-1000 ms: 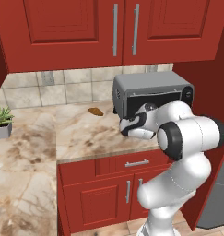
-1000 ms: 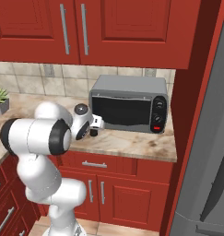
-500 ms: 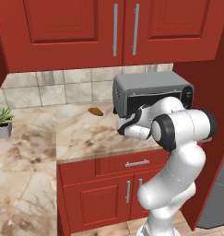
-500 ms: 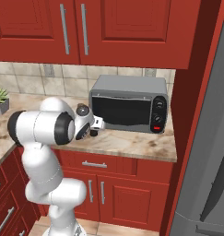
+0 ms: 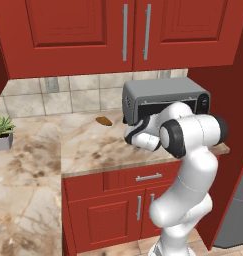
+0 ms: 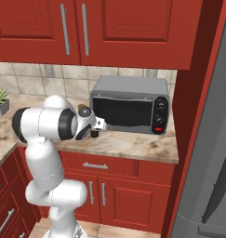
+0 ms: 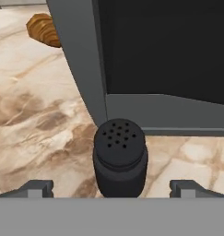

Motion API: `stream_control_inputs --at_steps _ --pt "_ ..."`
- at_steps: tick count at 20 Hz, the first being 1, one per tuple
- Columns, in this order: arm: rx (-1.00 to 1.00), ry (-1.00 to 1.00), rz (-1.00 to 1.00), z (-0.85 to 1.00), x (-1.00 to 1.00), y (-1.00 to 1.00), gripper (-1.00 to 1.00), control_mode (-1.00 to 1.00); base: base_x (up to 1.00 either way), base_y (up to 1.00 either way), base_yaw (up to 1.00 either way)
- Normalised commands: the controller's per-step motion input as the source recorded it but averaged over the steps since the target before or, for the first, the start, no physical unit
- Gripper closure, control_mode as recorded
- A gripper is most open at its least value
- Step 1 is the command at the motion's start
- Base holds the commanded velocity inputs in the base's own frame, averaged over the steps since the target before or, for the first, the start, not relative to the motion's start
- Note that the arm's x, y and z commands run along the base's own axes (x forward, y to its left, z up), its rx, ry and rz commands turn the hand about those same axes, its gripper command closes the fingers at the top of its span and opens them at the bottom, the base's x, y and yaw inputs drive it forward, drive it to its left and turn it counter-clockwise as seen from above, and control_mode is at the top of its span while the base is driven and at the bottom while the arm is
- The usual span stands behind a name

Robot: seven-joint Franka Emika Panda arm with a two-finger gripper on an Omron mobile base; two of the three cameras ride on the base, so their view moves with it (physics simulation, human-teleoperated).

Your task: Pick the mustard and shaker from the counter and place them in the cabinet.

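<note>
The shaker point(image 7: 119, 156), small and black with a perforated rounded top, stands on the marbled counter point(image 7: 35, 124) right at the front left corner of a grey toaster oven. My gripper point(image 7: 112, 189) is open, and its dark fingertips point(image 7: 37, 188) sit wide apart on either side of the shaker without touching it. In the left base view the gripper point(image 5: 131, 135) hangs low over the counter point(image 5: 83, 145) by the oven's left end. From the right base view the gripper point(image 6: 96, 128) is seen in front of the oven. The mustard is out of view.
The toaster oven point(image 5: 163, 97) stands directly behind the shaker. A small brown oval lump point(image 5: 104, 121) lies further back on the counter. A potted plant point(image 5: 2, 131) stands at the far left. Closed red double doors with long silver handles point(image 5: 125, 30) hang overhead.
The arm's elbow has folded in toward the oven. The hand has stayed by the oven's front left corner, shifting only slightly.
</note>
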Motion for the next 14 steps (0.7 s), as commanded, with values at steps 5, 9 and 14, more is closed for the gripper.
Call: stream_control_inputs --at_steps 5,9,14 --pt "0.0 0.0 0.0 -0.12 0.15 0.0 -1.0 -1.0 0.0 0.0 0.0" --pt "0.0 0.0 0.0 -0.12 0.12 0.0 -1.0 -1.0 0.0 0.0 0.0" --pt "0.0 0.0 0.0 -0.11 0.15 0.0 -1.0 -1.0 0.0 0.0 0.0"
